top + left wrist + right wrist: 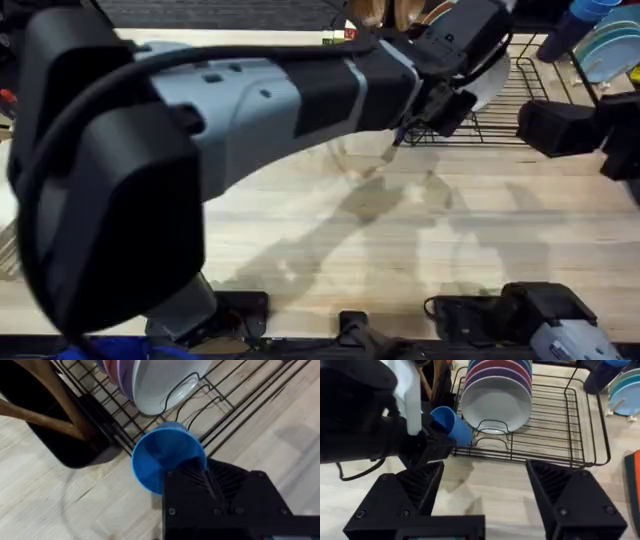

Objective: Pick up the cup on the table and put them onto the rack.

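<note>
1. The blue cup (451, 424) lies tipped on its side in the air at the near left corner of the rack (580, 435), its open mouth (167, 460) facing the left wrist camera.
2. The left gripper (432, 442) has its fingers closed on the cup's rim; one black finger (200, 477) covers the rim's edge.
3. The rack is black wire and holds upright plates, the front one white (496, 404), with purple and pink ones behind it.
4. The right gripper (487, 495) hovers over the table in front of the rack, jaws spread wide and holding nothing.
5. The table (400, 250) is pale wood with visible grain, crossed by soft shadows of the arms.
6. Beside the rack's left end stands a dark holder with wooden handles (45, 405).
7. To the right of the rack are a dark blue bottle (602, 372) and pale teal plates (625, 392).
</note>
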Tool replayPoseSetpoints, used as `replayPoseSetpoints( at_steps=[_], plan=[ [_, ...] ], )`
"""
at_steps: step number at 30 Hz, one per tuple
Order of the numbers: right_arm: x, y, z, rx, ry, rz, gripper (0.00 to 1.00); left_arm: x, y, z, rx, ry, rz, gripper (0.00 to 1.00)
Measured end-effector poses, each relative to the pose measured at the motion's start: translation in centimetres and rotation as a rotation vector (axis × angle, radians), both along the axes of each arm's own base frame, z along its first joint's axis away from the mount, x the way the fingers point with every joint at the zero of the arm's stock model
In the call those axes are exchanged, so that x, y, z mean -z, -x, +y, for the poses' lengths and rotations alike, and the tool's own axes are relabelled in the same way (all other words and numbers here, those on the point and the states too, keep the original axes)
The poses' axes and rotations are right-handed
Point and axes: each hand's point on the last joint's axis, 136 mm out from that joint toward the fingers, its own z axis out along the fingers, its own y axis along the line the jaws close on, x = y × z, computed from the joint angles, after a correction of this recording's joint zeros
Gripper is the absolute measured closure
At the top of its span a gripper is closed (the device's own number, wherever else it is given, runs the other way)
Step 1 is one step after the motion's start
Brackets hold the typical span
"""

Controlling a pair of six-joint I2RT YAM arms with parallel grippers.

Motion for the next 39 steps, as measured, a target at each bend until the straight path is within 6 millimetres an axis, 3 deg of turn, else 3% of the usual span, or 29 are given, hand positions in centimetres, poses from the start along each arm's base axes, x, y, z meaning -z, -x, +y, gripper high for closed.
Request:
replayPoseSetpoints(
  at_steps=[4,12,19,31,39],
  plan=[
    [0.2,0.13,0.0,0.0,0.0,0.01,0.005,1.9,-0.04,-0.26,0.003,-0.027,0.022,0.962],
    [0.33,0.2,0.0,0.0,0.0,0.016,0.005,1.92,-0.11,-0.31,0.002,-0.025,0.019,0.928],
    [0.32,0.2,0.0,0.0,0.0,0.015,0.005,1.97,-0.36,-0.02,-0.012,-0.036,0.013,0.788],
    [0.35,0.2,0.0,-0.004,0.007,0.016,0.005,1.96,-0.53,0.12,-0.02,-0.039,0.008,0.659],
    [0.59,0.36,0.0,-0.026,0.043,0.026,0.005,1.32,-0.4,0.25,-0.019,-0.054,0.021,0.637]
  ],
)
